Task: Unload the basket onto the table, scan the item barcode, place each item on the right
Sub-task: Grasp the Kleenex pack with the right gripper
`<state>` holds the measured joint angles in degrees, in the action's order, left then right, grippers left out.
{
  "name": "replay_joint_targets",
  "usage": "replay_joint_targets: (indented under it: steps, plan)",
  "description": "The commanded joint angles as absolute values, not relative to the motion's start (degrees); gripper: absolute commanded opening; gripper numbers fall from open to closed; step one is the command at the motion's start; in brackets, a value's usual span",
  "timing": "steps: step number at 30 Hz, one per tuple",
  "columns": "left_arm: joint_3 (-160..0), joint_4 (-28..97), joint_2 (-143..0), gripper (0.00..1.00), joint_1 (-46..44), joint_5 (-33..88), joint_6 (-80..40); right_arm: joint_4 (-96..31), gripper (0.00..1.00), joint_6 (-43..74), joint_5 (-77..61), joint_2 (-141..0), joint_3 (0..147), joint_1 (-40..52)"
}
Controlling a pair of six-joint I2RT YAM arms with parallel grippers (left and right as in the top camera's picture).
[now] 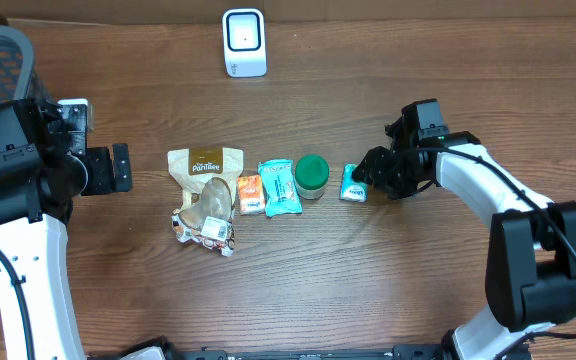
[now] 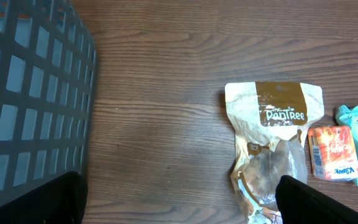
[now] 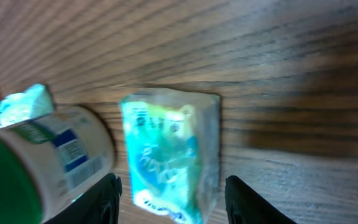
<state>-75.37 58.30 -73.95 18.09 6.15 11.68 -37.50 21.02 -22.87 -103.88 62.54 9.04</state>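
Plainly a tight spot: my right gripper is down at the right end of the row of groceries on the wooden table. Its jaws stand apart, one on each side of the small teal packet, and as far as I can tell they are not clamped on it. My left gripper hangs wide open and empty beside the grey basket, well apart from the work.

The green-capped bottle lies just beside the packet, on the side of one of my fingers. If that finger drags or swings on closing, I judge it could knock the bottle and set it rolling into the other packs.

The packet looks soft and crinkly. A pinch low on one edge could crumple it, or let it twist or slip out on the lift.

I cannot see a barcode on the face shown, and the wrist view is blurred. The white scanner stands well apart at the far edge, so a poor hold could present the wrong side to it.
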Motion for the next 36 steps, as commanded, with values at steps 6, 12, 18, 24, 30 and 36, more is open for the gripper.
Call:
replay_joint_targets:
  steps: [6,12,18,24,30,36]
  plan:
    - [-76.01,58.28,-73.93,1.00,18.06,5.93,10.66,-35.77,0.37,21.37,-22.61,-108.07,62.08,9.04]
    - [-76.01,58.26,-73.93,0.99,18.06,5.93,10.66,-35.59,0.24,21.37,-22.79,-108.16,62.11,9.06]
    - [-76.01,58.28,-73.93,0.99,18.06,5.93,10.66,-35.59,0.09,21.39,-22.79,-108.16,62.11,9.04]
    - [-76.01,58.28,-73.93,0.99,18.06,5.93,10.66,-35.64,0.04,21.91,-22.87,-108.14,62.11,9.04]
    - [-76.01,58.28,-73.93,1.00,18.06,5.93,10.66,-36.25,0.04,22.61,-28.29,-108.14,62.39,8.80]
    - [-76.01,58.28,-73.93,0.99,18.06,5.93,10.66,-38.52,0.04,17.67,-41.78,-107.20,64.18,6.94]
